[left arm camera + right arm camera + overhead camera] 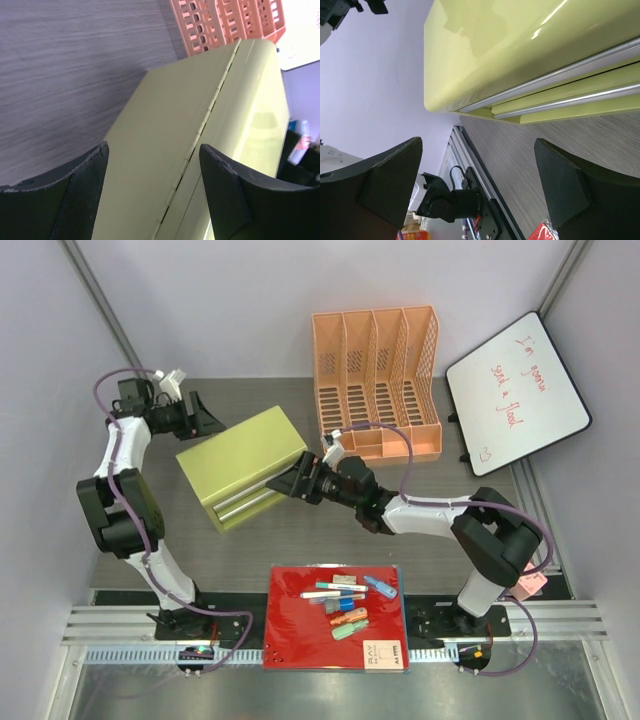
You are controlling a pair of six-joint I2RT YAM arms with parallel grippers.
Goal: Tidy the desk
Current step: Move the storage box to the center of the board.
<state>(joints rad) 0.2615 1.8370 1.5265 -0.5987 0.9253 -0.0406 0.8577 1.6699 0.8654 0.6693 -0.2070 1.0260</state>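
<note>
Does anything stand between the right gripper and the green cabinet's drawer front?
Nothing visible does. The open right gripper directly faces the drawers of the green cabinet, with only bare desk showing between them in the wrist view.

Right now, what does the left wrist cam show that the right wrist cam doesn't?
Left wrist only: the orange file rack and a hinge seam. Right wrist only: silver drawer rails and a corner of the red tray. Both: the lime-green cabinet on the grey desk, framed by an open tool, the left tool or the right tool.
</note>
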